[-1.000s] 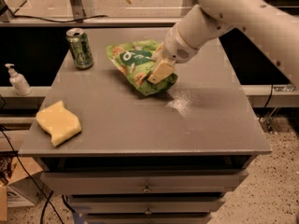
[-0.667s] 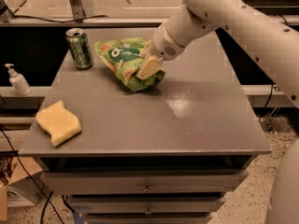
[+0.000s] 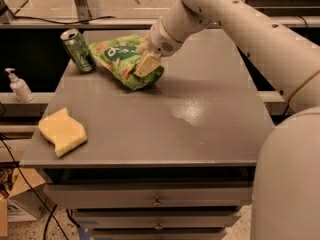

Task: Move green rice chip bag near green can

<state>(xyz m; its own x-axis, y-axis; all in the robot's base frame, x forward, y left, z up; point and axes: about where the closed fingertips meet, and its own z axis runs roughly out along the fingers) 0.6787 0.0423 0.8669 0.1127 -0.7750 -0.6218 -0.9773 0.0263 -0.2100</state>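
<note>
The green rice chip bag [image 3: 121, 58] lies on the grey table top [image 3: 200, 114] at the back left, its left end close to the green can [image 3: 78, 50], which leans to the left near the table's back left corner. My gripper [image 3: 144, 63] reaches in from the upper right and is opening at the bag's right part; one tan finger [image 3: 146, 65] shows on top of the bag. The bag's far right end shows below the gripper.
A yellow sponge [image 3: 62, 131] lies at the table's front left. A white pump bottle [image 3: 18, 85] stands on a shelf left of the table. My white arm [image 3: 240, 29] crosses the upper right. Drawers [image 3: 155, 199] sit below the front edge.
My gripper has carried the bag leftward across the table, from near the middle to right beside the can. The can has tipped to the left; the sponge has not moved.
</note>
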